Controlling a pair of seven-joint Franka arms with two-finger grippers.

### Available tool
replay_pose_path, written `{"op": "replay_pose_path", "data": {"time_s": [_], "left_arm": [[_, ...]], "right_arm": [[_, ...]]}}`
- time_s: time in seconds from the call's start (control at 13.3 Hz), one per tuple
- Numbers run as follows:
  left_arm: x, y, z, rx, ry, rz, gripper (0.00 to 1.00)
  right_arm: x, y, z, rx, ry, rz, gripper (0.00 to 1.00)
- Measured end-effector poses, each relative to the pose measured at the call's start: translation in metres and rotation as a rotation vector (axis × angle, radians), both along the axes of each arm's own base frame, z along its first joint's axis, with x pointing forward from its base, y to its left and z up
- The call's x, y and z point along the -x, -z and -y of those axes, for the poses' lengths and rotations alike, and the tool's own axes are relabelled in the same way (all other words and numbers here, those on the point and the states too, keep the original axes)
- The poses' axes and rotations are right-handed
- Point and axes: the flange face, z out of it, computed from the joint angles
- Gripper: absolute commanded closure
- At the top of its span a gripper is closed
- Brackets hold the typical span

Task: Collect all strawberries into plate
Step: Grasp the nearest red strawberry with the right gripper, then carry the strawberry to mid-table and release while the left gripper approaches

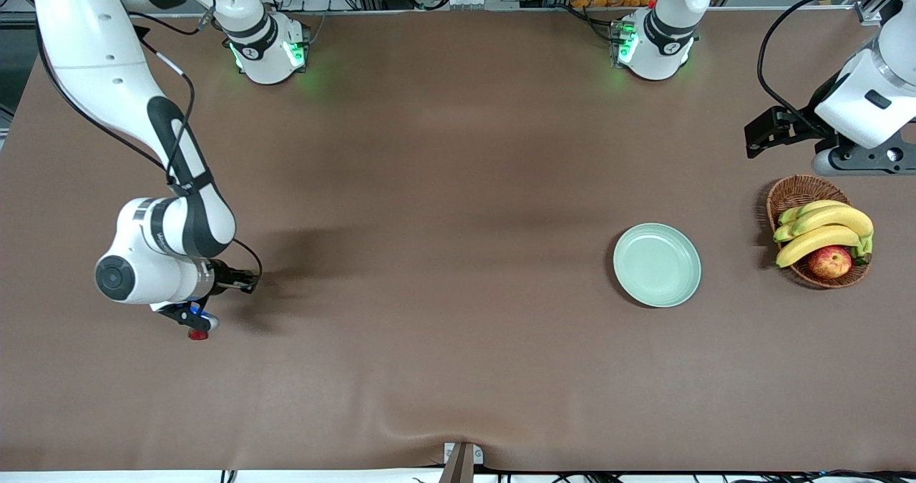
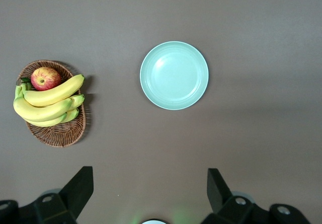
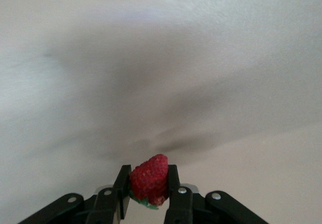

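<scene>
Toward the right arm's end of the table, the right gripper (image 1: pixel 199 328) is seen low over the brown cloth (image 1: pixel 429 182), its fingers (image 3: pixel 173 186) clamped on a strawberry (image 3: pixel 150 179), which is hidden in the front view (image 1: pixel 197 335). One other strawberry is seen on the cloth in the front view. Nearer the left arm's end, the plate (image 1: pixel 657 265) is set bare on the cloth. Just beside it, closer still to that end, a wicker basket (image 1: pixel 794 193) is filled with bananas (image 1: pixel 823 229) and an apple (image 1: pixel 829 262). Above the cloth by the basket, the left gripper (image 2: pixel 150 186) is held waiting, its fingers (image 2: pixel 80 186) spread wide apart on nothing.
</scene>
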Motion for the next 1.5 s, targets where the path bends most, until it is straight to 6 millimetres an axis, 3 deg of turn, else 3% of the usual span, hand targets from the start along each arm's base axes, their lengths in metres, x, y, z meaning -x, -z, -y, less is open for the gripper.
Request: {"op": "replay_pose_path", "data": {"time_s": [0.23, 0.6, 0.83, 1.05, 1.5], "left_arm": [[-0.001, 0.000, -0.004, 0.000, -0.007, -0.001, 0.00], [-0.002, 0.005, -0.004, -0.001, -0.005, -0.010, 0.00], [-0.006, 0.012, -0.004, -0.002, -0.003, -0.022, 0.00], [-0.006, 0.012, -0.004, -0.002, -0.003, -0.021, 0.00], [-0.010, 0.019, 0.000, -0.002, 0.003, -0.031, 0.00]], "right_arm": [[0.001, -0.048, -0.048, -0.011, -0.069, 0.045, 1.00], [0.025, -0.086, -0.195, 0.002, -0.089, 0.092, 1.00], [0.052, -0.103, -0.286, -0.005, -0.048, 0.120, 1.00], [0.075, -0.100, -0.350, -0.054, 0.013, 0.158, 1.00], [0.146, -0.047, -0.490, -0.123, 0.209, 0.224, 1.00]]}}
